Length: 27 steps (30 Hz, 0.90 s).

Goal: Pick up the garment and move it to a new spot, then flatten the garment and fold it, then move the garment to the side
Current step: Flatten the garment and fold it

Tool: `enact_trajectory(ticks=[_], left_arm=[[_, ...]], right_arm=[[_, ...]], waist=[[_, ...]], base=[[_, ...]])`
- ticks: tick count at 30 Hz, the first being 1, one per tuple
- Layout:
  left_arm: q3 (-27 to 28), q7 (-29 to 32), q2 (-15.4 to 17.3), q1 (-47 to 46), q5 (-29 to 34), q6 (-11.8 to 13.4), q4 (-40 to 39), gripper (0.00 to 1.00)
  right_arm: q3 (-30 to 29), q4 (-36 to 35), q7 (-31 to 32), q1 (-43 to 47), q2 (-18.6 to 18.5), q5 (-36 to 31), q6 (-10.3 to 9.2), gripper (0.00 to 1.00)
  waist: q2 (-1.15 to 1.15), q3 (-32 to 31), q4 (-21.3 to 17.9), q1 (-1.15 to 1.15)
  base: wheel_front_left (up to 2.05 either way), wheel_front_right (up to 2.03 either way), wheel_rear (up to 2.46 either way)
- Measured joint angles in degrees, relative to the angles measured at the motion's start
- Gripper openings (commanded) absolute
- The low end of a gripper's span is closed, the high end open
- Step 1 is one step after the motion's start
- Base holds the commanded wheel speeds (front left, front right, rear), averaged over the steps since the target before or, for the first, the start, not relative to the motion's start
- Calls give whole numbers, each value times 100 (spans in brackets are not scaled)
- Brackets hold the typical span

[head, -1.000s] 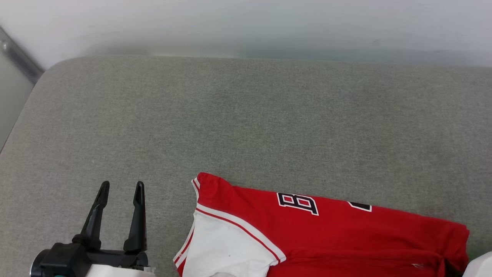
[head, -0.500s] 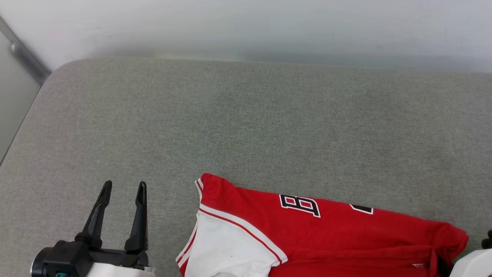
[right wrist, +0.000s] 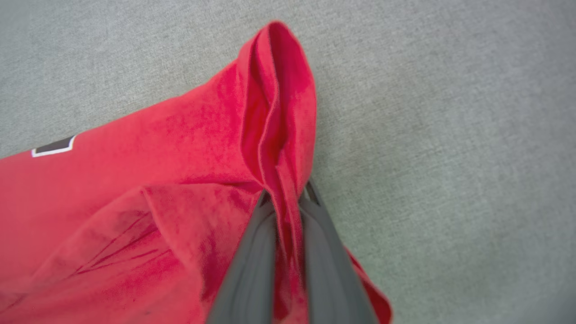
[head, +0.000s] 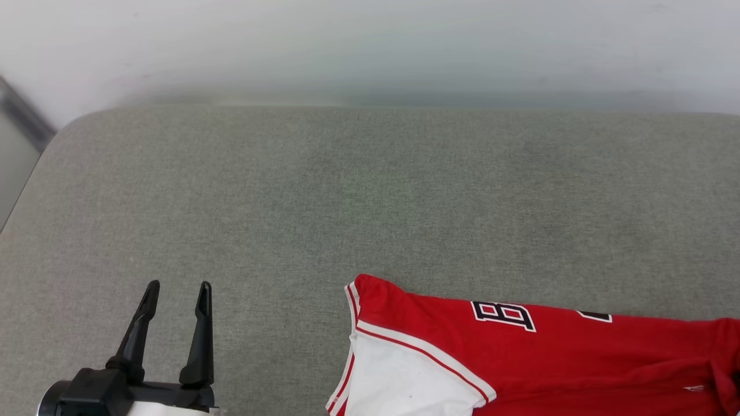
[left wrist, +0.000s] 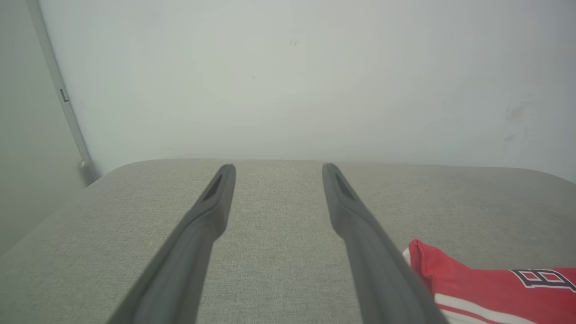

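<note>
The garment (head: 537, 364) lies at the lower right of the head view, cut off by the bottom and right edges, so its full outline cannot be made out. Of its black, white-outlined lettering, one "B" (head: 503, 315) reads clearly; the next letter (head: 595, 316) is a sliver along the cloth's upper edge. A white sleeve (head: 404, 381) with red-and-white striped trim runs out of the bottom edge. At the far right the red cloth bunches into dark creases, and what holds it there is out of frame.

In the right wrist view the right gripper (right wrist: 287, 194) has its two dark fingers (right wrist: 252, 270) closed nearly together on a raised ridge of the garment (right wrist: 135, 189). The pinched fold stands up between them toward the top of the frame. The fingertips are partly buried in the cloth.

The left gripper (head: 178, 287) sits at the lower left of the head view, fingers spread wide with nothing between them, its body cropped by the bottom edge. In its own wrist view the left gripper (left wrist: 277, 167) hangs above bare fabric, with a corner of the garment (left wrist: 472, 279) at the lower right just beside one finger.

The surface (head: 347, 202) is a grey-green woven pad with a rounded corner at the upper left. Behind it runs a pale, faintly scuffed wall (head: 370, 46), blurred where it meets the pad. A grey metal strip (head: 23, 118) slants down the upper-left corner.
</note>
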Motion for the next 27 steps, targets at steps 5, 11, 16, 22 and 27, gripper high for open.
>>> enact_trajectory(ticks=[5, 11, 16, 22, 27], left_arm=[[-41, 0, -10, 58, 10, 0, 20, 100], [-116, 0, 59, 106, 109, 0, 54, 100], [-123, 0, 62, 144, 108, 0, 59, 100], [-167, 0, 63, 156, 105, 0, 62, 100], [-181, 0, 66, 163, 97, 0, 76, 100]], right_arm=[[74, -153, 127, -25, 99, 232, -2, 0], [489, -966, 710, 229, 280, 644, -3, 0], [811, -1674, 1228, 480, 608, 1027, -3, 0], [1291, -2274, 1766, 701, 904, 1480, -3, 0], [1917, -2361, 1770, 772, 914, 2201, -3, 0]], waist=[[0, -151, -88, 0], [0, -279, -134, 0], [0, -328, -127, 0], [0, -359, -58, 0], [0, -370, 33, 0]], base=[[0, 0, 0], [0, 0, 0], [0, 0, 0], [0, 0, 0], [0, 0, 0]])
